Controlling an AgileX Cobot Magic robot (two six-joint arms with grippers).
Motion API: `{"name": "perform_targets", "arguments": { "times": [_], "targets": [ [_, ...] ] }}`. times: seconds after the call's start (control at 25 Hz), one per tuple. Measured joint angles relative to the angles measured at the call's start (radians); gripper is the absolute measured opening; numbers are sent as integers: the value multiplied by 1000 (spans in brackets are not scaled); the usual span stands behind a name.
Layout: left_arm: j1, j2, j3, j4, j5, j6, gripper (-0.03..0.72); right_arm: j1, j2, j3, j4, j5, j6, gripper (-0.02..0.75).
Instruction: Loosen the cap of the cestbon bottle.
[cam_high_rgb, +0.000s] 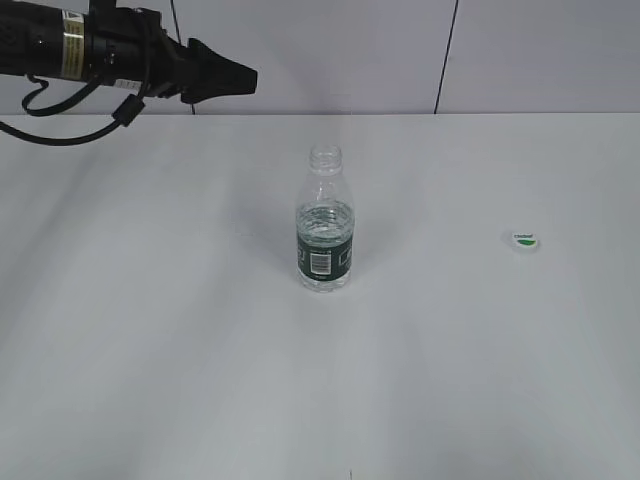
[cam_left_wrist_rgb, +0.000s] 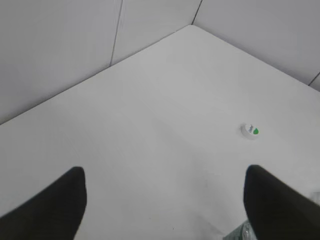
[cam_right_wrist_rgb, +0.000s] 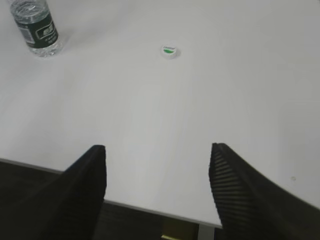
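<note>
A: Cestbon bottle is noted upright on the tabletop, neck bare, below and right of the left end effector.

B: Cap is seen lying apart, farther right, logo up; loosening is judged complete.

A: Left end effector's fingers are spread, nothing held.

B: Right end effector is likewise parted, empty, the cap well ahead.
</note>
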Motion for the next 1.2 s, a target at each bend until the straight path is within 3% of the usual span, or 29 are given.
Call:
{"name": "perform_targets", "arguments": {
  "times": [0.64, 0.96, 1.2],
  "targets": [
    [0, 0, 0, 15, -38, 0, 582, -15, 0, 33, -47, -84, 10, 494],
    [0, 0, 0, 13, -36, 0, 578, -244, 0, 33, -50, -86, 11, 494],
    [-1, 0, 0, -63, 54, 0, 575, -272, 0, 33, -53, -86, 12, 494]
  ]
}}
